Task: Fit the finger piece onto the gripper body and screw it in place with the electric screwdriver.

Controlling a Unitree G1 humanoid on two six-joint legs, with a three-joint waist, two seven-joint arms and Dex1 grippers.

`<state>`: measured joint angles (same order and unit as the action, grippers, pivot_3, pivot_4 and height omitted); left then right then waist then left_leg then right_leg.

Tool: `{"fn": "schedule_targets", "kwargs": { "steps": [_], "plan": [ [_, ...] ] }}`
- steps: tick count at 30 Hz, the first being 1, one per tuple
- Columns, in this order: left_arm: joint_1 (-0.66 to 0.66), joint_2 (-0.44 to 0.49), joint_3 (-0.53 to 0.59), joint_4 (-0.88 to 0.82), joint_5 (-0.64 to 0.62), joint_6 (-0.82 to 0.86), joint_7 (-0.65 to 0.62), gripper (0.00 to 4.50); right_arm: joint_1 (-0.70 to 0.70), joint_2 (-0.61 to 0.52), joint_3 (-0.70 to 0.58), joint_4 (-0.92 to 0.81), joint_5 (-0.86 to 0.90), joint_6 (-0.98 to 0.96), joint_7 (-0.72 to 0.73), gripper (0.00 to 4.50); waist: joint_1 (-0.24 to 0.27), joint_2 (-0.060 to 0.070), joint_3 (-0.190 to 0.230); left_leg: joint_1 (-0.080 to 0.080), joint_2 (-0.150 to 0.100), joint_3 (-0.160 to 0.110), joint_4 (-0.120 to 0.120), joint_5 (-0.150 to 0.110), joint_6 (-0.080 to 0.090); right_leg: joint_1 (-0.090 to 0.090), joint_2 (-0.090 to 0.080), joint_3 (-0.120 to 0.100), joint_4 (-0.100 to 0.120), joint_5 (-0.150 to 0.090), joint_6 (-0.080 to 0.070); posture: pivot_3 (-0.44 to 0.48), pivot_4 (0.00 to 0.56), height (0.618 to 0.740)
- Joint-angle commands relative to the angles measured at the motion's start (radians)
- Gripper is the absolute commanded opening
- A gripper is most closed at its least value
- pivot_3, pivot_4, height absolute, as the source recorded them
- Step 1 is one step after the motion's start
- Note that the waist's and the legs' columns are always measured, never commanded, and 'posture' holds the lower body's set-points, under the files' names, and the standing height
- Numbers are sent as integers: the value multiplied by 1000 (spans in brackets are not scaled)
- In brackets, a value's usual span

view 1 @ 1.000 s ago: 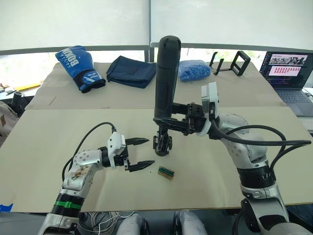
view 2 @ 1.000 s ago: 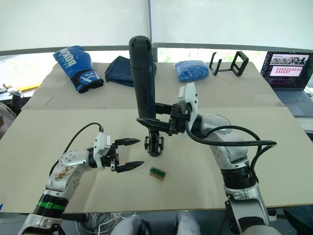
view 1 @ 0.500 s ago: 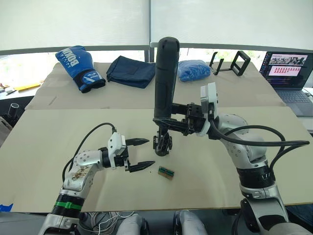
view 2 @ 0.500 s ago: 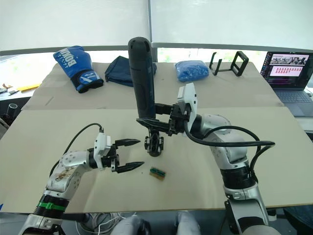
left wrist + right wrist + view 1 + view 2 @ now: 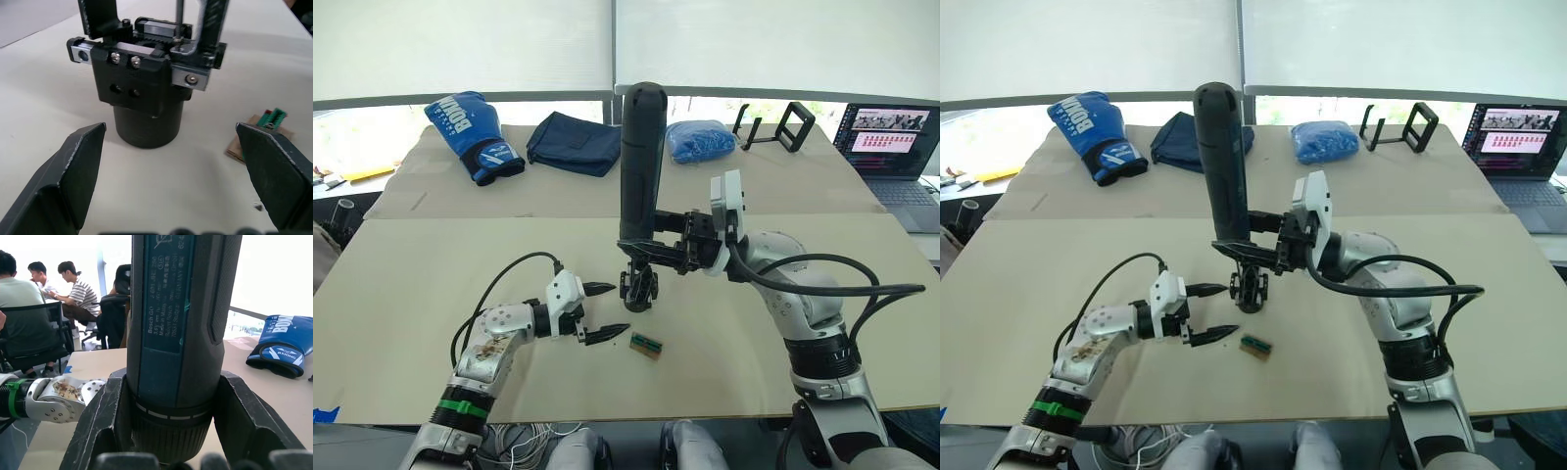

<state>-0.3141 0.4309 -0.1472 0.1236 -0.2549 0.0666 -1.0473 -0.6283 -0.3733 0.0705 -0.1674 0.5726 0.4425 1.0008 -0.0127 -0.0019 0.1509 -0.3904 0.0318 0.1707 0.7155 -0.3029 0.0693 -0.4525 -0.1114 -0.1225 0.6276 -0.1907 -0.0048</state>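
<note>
The gripper body (image 5: 638,288) stands on the counter (image 5: 431,284), with the electric screwdriver (image 5: 641,162) upright over it, pinched by the right tool (image 5: 651,250). The left tool (image 5: 603,311) moves in wide open and empty just beside it. Best keep the bit straight on the screw and press gently.

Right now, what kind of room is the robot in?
Probably an office or lab workroom. There is a laptop at the table's edge, people sitting on office chairs behind, and a big window with blinds.

Table (image 5: 431,264) w/ gripper body (image 5: 638,287), green block (image 5: 646,345), glove (image 5: 473,136).
</note>
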Motion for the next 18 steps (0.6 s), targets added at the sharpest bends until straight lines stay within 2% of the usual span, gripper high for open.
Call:
{"fn": "schedule_targets", "kwargs": {
  "steps": [1, 18],
  "plan": [
    [-28, -15, -18, 17, 27, -28, 14, 4500, -12, 3, -11, -44, 12, -33, 5, 1943, -1, 0, 0, 0, 0, 0, 0, 0, 0, 0, 0, 0, 0, 0, 0, 0, 150, 740],
    [-138, -99, -46, 211, 76, -132, 10, 4500, -17, 2, -7, -38, 7, -28, 4, 1943, 0, 0, 0, 0, 0, 0, 1, 0, 0, 0, 0, 0, 0, 0, 0, 0, 150, 740]
  ]
}}
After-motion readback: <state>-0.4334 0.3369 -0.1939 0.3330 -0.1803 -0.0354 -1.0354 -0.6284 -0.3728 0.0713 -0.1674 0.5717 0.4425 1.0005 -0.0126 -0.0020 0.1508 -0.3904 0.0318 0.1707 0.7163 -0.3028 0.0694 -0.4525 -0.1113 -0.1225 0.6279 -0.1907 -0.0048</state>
